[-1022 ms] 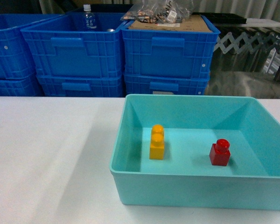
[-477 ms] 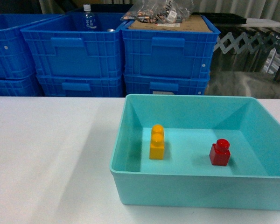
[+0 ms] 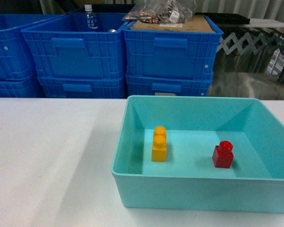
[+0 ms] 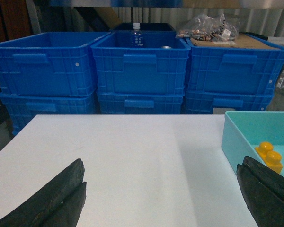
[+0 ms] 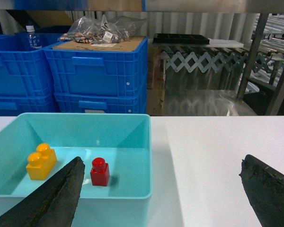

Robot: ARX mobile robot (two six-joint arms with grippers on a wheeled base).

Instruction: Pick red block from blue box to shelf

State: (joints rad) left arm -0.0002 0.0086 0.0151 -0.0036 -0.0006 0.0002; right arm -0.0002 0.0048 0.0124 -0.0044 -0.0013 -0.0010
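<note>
The red block (image 3: 223, 154) stands upright, stud up, on the floor of the blue box (image 3: 189, 190), right of centre and well clear of every wall. A yellow brick (image 3: 159, 144) stands apart to its left. Both the left gripper (image 4: 163, 198) and right gripper (image 5: 161, 194) are spread wide above the white table (image 3: 47, 161).

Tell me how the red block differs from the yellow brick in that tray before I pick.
The red block is red with a single round stud; the yellow brick is yellow-orange with two studs. The red block is smaller and shorter, the yellow brick longer but about the same height. In the head view the red block sits toward the right of the blue box, the yellow brick left of it. Both stand upright and apart on the floor of the box.
</note>
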